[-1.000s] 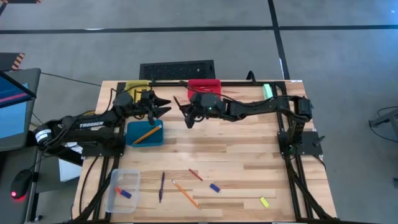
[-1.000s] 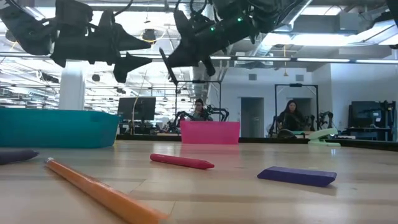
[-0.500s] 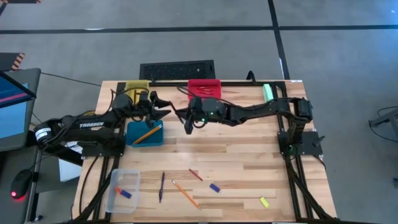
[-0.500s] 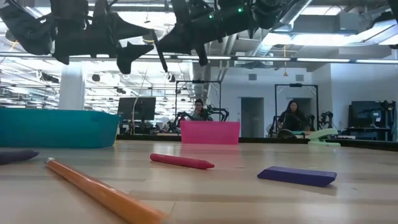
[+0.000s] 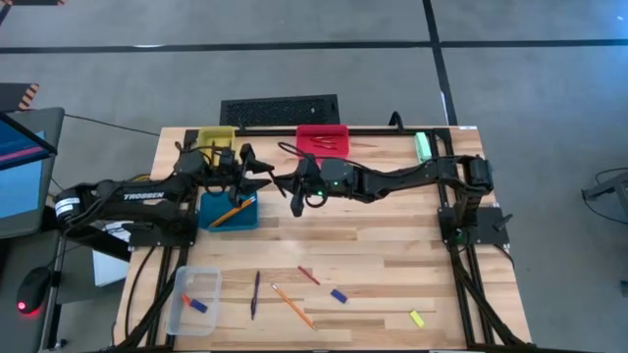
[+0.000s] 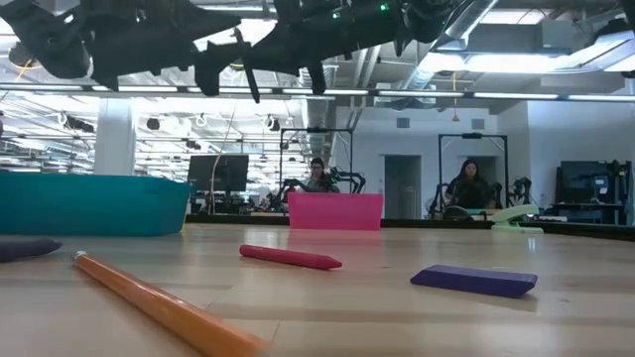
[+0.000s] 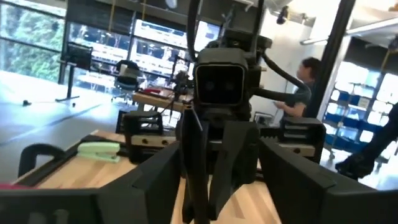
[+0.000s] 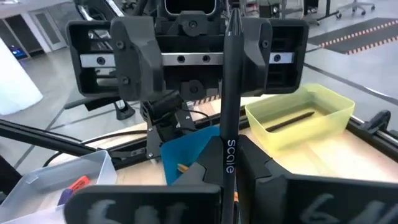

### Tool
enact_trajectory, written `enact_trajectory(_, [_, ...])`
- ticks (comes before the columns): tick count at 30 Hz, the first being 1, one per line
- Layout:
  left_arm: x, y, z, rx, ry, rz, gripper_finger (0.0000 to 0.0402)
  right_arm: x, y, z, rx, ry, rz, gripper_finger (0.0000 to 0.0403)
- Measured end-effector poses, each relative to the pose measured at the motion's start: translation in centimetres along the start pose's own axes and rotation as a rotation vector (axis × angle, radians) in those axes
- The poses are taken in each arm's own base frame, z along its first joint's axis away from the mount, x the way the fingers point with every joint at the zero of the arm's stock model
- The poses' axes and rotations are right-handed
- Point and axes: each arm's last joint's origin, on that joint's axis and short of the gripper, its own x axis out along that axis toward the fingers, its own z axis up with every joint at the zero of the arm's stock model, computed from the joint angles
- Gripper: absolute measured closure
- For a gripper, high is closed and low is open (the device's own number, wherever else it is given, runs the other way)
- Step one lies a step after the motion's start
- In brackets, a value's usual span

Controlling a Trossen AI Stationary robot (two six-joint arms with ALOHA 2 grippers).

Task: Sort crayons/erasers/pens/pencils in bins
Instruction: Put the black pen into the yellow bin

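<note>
My right gripper (image 8: 231, 171) is shut on a black pen (image 8: 229, 93), high above the table's far middle (image 5: 295, 203). My left gripper (image 5: 263, 169) faces it from the left and is open. In the left wrist view its fingers (image 7: 149, 183) stand on either side of the pen (image 7: 191, 162) without touching it. Below lie the teal bin (image 5: 229, 210) with a pencil in it, the yellow bin (image 5: 217, 137) holding a pen (image 8: 291, 120), the red bin (image 5: 322, 138) and the clear bin (image 5: 193, 299) with erasers. My right gripper pinches the pen's barrel (image 8: 229, 155) between its two fingers, at the printed word. The fingers come about level from the table's right and lie across the pen. The pen stands roughly upright, its tapered end up, lifted well clear of the table.
On the near half of the table lie a dark pen (image 5: 255, 293), an orange pencil (image 5: 291, 305), a red crayon (image 5: 308, 276), a blue eraser (image 5: 339, 295) and a yellow eraser (image 5: 416, 318). A green object (image 5: 423, 145) lies at the far right. People sit in the room beyond.
Both grippers have risen, and the pen has gone up with the right one. My left gripper has turned a little, and its open fingers now stand around the pen.
</note>
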Motion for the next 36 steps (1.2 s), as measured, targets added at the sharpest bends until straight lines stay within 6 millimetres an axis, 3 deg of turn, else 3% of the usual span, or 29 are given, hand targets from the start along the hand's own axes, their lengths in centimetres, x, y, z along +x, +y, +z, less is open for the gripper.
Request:
enact_trajectory(4, [0.3, -0.3, 0.4, 0.056, -0.011, -0.016, 0.0256, 0.0, 0.1, 0.0, -0.015, -0.003, 0.003, 0.038])
enact_trajectory(10, [0.4, -0.3, 0.3, 0.111, -0.009, -0.007, 0.0378, 0.0, 0.1, 0.0, -0.057, -0.001, 0.01, 0.0377])
enact_trajectory(16, [0.5, -0.3, 0.6, 0.126, -0.007, -0.01, 0.0373, 0.0, 0.4, -0.1, -0.098, 0.01, 0.011, 0.0342])
enact_trajectory(22, [1.8, -0.2, 2.2, 0.174, 0.045, 0.004, 0.038, -0.3, 0.7, -0.8, -0.115, 0.097, -0.005, 0.0243])
enact_trajectory(27, [2.7, -0.2, 3.7, 0.238, 0.094, 0.032, 0.0378, -2.5, 0.9, -0.4, -0.179, 0.294, -0.038, 0.0183])
enact_trajectory(29, [2.8, -0.2, 4.1, 0.256, 0.112, 0.048, 0.0378, -3.5, 1.0, -0.9, -0.222, 0.388, -0.072, 0.018])
enact_trajectory(33, [3.2, -0.1, 4.5, 0.257, 0.166, 0.066, 0.0379, -5.3, 1.8, 0.1, -0.32, 0.432, -0.124, 0.0208])
enact_trajectory(36, [3.3, 0.1, 4.7, 0.248, 0.231, 0.122, 0.0379, -5.5, 1.4, -1.7, -0.359, 0.465, -0.094, 0.0252])
